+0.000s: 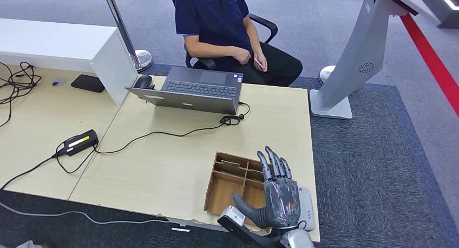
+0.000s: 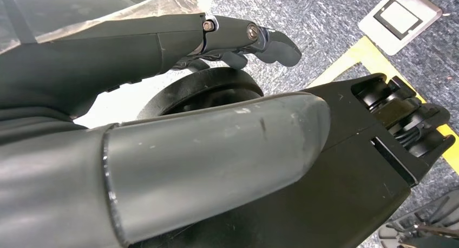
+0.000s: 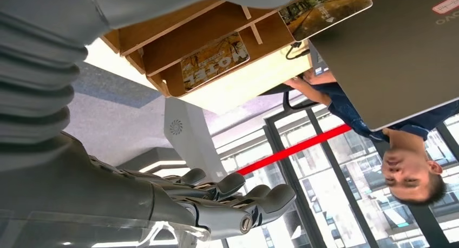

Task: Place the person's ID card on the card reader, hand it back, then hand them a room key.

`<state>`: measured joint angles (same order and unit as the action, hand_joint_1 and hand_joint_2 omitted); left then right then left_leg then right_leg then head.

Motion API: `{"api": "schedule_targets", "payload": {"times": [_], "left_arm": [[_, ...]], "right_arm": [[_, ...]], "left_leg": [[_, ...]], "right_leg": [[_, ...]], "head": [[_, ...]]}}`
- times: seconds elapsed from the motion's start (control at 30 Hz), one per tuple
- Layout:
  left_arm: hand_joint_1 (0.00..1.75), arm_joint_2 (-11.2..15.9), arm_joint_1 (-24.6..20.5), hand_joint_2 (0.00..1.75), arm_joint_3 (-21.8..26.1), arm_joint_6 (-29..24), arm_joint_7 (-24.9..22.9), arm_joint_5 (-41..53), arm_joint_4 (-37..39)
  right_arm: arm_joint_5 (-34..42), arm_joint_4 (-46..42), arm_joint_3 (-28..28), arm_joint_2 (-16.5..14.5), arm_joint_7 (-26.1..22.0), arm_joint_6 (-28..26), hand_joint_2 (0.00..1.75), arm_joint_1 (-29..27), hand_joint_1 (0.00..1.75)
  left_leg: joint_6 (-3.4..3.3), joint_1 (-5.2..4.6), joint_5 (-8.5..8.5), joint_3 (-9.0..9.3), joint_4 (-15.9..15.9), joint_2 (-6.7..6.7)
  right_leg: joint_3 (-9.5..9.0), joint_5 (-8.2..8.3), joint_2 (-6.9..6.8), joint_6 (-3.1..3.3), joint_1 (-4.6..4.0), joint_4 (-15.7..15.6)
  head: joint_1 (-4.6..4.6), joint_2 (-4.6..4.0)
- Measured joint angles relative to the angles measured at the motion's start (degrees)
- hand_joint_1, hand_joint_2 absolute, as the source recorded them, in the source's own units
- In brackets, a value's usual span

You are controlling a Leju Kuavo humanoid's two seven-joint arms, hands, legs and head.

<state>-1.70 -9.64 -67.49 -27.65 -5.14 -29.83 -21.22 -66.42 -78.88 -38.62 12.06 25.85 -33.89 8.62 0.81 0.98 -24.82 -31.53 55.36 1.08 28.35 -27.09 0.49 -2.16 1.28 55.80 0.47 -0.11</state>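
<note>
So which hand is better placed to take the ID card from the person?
The right hand, probably: it is raised over the table, fingers apart and holding nothing, beside the wooden tray. The left hand hangs down by the carpeted floor.

tray (image 1: 216, 189): bare wood | table (image 1: 162, 167): matt wood-look | laptop (image 1: 189, 99): smooth grey

Card reader (image 1: 305, 204) largely hidden beneath right robot hand (image 1: 279, 196)

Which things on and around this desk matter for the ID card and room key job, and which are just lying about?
For the job:
right hand, open above the desk
wooden tray with hotel key cards
white card reader beside the tray
seated person, holding a small card

Just lying about:
laptop
mouse
power adapter
black cables
</note>
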Motion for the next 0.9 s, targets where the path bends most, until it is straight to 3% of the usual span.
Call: {"api": "schedule_targets", "payload": {"times": [0.9], "left_arm": [[0.0,0.0,0.0,0.0,0.0,0.2,0.0,0.0,0.0]], "right_arm": [[-0.3,3.7,0.5,0.5,-0.2,-0.8,1.75,1.5,0.0]], "left_leg": [[0.0,0.0,0.0,0.0,0.0,0.0]], "right_leg": [[0.0,0.0,0.0,0.0,0.0,0.0]], "head": [[-0.01,0.0]]}}
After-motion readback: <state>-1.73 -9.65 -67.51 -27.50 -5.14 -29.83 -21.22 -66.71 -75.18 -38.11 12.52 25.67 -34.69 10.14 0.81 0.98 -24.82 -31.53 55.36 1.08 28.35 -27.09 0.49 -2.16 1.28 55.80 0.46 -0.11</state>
